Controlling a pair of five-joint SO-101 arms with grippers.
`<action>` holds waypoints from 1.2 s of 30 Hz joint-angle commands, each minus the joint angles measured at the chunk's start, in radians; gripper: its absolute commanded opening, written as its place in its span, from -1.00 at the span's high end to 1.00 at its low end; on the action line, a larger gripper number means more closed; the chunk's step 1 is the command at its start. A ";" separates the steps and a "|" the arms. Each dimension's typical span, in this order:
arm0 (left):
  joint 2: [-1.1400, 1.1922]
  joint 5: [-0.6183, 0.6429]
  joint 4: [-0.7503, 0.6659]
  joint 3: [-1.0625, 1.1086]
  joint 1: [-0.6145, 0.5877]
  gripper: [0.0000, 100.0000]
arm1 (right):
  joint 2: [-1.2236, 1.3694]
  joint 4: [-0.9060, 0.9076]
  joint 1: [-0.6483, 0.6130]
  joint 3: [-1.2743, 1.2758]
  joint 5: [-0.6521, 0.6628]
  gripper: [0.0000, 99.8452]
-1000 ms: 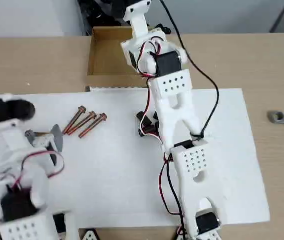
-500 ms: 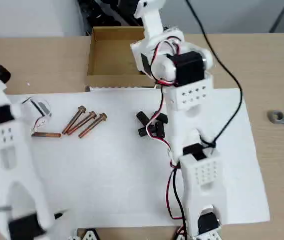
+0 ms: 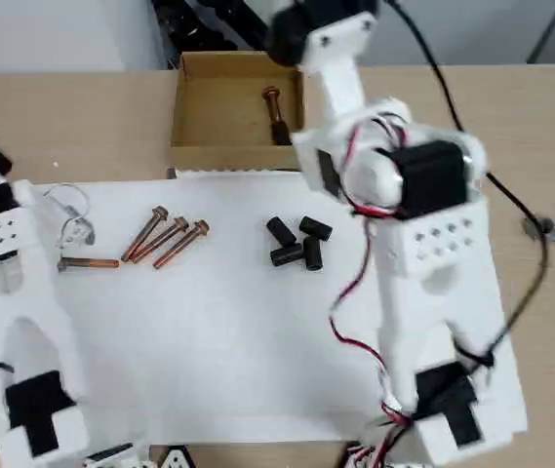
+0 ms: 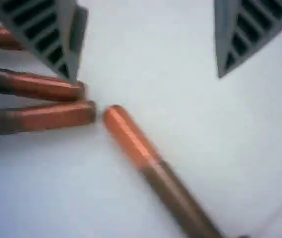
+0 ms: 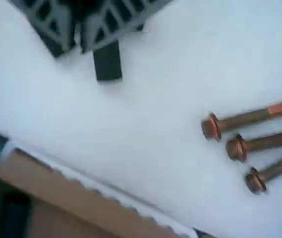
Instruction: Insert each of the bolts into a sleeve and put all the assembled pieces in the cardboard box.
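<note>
four bare bolts point(image 3: 181, 244), four sleeves point(image 3: 280, 231), one assembled piece point(image 3: 275, 115) in the cardboard box point(image 3: 233, 156)
from the left: the left gripper point(image 4: 145, 64) hangs with fingers wide apart above a lone bolt point(image 3: 90, 262) on the white sheet point(image 3: 209, 331); just beside it lie three more bolts, fanned close together; near the sheet's middle sit the four black sleeves in a loose cluster; the box behind holds one bolt in its sleeve; the right gripper point(image 5: 76, 42) has its fingers together, over one sleeve.
</note>
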 commanded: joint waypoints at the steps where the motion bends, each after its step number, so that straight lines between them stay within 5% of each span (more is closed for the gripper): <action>1: 0.031 0.012 0.017 -0.048 -0.038 0.65 | -0.096 -0.015 0.054 0.121 0.011 1.00; 15: 0.100 0.069 0.049 -0.130 -0.058 0.65 | -0.142 -0.016 0.058 0.310 0.046 1.00; 36: 0.325 0.163 -0.157 -0.154 -0.051 0.65 | -0.140 -0.027 0.058 0.311 0.075 1.00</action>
